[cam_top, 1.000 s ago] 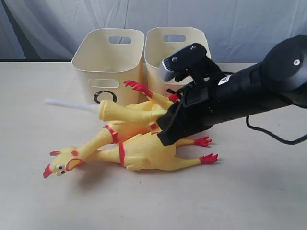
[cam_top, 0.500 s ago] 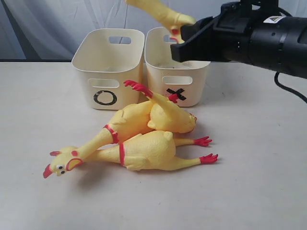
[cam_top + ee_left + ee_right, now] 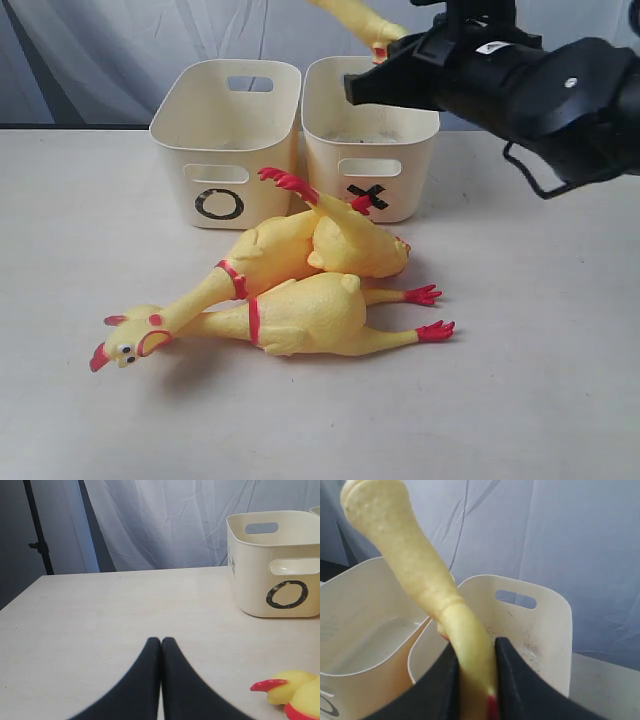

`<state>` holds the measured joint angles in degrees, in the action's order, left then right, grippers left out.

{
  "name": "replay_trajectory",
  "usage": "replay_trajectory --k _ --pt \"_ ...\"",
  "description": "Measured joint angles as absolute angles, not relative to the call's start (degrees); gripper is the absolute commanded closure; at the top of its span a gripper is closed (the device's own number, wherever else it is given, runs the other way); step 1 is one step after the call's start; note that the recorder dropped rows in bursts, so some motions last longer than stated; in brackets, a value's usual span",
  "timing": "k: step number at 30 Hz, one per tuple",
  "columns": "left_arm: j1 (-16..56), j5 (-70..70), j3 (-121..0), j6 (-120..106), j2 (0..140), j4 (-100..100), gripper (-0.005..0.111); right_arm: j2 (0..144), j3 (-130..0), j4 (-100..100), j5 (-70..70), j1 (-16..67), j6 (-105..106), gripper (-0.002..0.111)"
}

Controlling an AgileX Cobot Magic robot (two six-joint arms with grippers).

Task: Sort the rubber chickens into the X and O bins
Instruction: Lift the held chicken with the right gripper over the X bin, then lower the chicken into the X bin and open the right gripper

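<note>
Exterior view has the right end effector (image 3: 362, 88) raised over the X bin (image 3: 325, 180), with one rubber chicken (image 3: 352, 14) pinched in it and slanting up out of the top of the picture. The right wrist view confirms the grip: the jaws stand narrowly parted and clamp a slim stretch of the chicken (image 3: 405, 545) close to a red band, while the rest rises free above the X bin (image 3: 545, 630). I cannot tell which end of the bird points up.

The left end effector (image 3: 161, 642) is pressed fully closed on nothing, low over the tabletop (image 3: 100, 610) and well short of the O bin (image 3: 250, 580).

Three more chickens lie on the tabletop (image 3: 540, 350) just in front of both bins, heaped together in a pile.

The main risk, as I judge it, is the drop. Most of the floppy body hangs unsupported above the grip and leans toward the O bin (image 3: 175, 180), so a release from here could let it fold over the touching rims, land in the wrong tub, or tumble out onto the pile. A thin, rubbery hold could also slip during any quick swing.
</note>
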<state>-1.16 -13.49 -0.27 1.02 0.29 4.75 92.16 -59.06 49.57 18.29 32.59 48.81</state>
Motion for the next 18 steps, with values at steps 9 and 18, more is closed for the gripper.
replay_trajectory --k 9,18 --pt "-1.16 -13.49 -0.27 1.02 0.29 4.75 0.107 108.65 -73.28 65.86 19.48 29.29 49.03 0.109" --pt "-1.16 -13.49 -0.27 1.02 0.29 4.75 0.107 112.64 -74.19 69.03 18.41 26.93 49.03 0.109"
